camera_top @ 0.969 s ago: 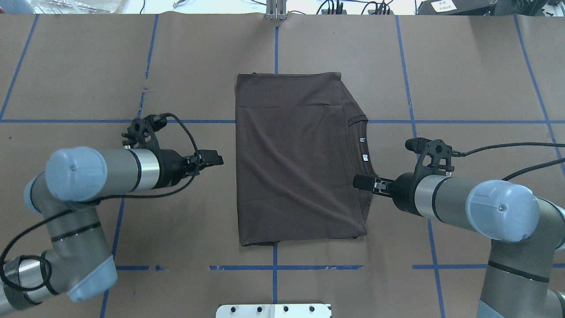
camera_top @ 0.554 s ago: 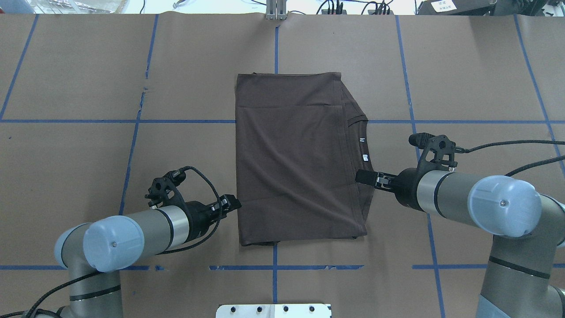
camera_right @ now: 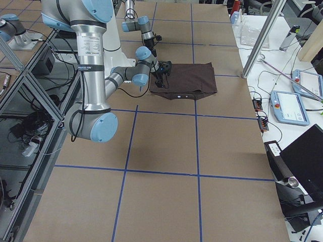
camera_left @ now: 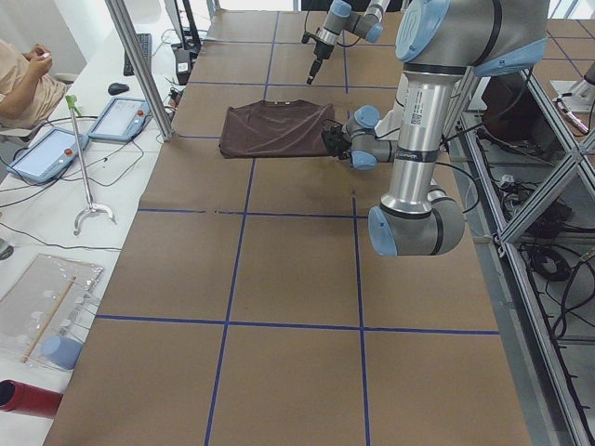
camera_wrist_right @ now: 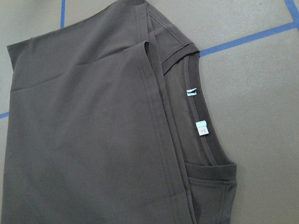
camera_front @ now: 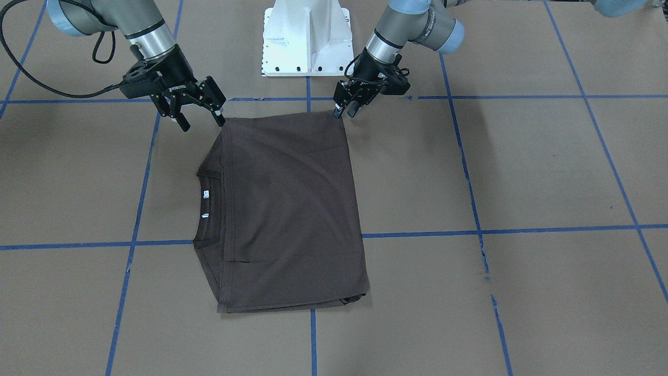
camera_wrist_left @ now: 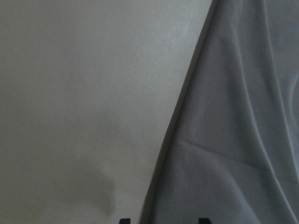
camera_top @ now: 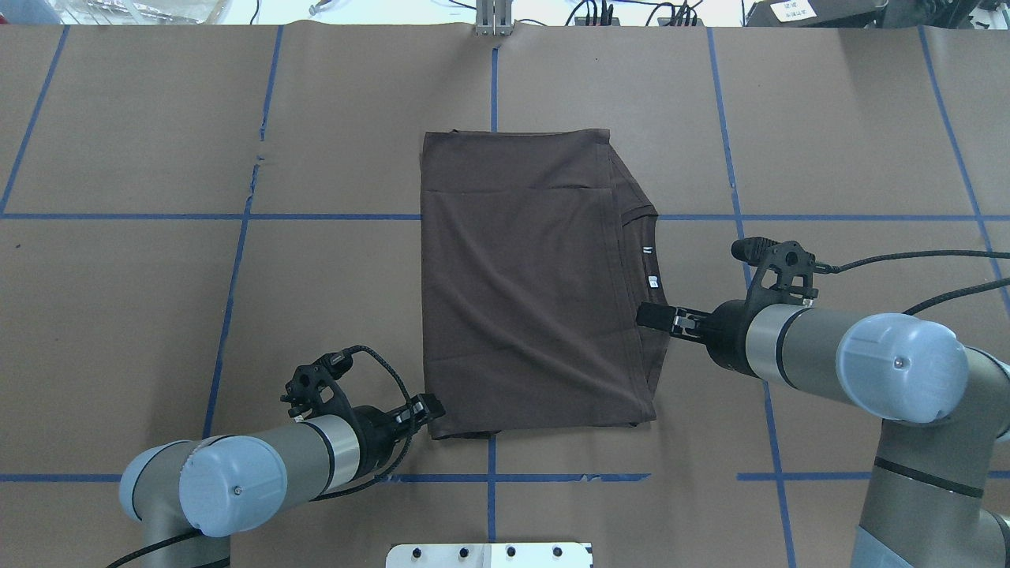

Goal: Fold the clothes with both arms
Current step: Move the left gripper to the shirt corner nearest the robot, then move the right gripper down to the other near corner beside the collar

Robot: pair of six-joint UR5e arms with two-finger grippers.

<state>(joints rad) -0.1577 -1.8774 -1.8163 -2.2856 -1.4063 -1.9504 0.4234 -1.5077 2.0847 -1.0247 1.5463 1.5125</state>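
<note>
Folded to a rectangle, the dark brown short-sleeved T-shirt (camera_top: 521,300) lies centred on the brown-papered table (camera_top: 158,118); the black two-finger left gripper (camera_front: 344,112) and right gripper (camera_front: 203,124) flank its robot-side corners, fingers apart and empty, poised, we judge, to pinch that edge

Left arm (camera_top: 296,450) is sitting low, forearm near level and pointing inward. The left gripper (camera_front: 345,112) is holding its jaws narrowly apart, tips angled down. Right arm (camera_top: 805,347) is pointing inward with its elbow bent. The right gripper (camera_front: 202,121) is standing spread wide, fingers slanting downward.
</note>
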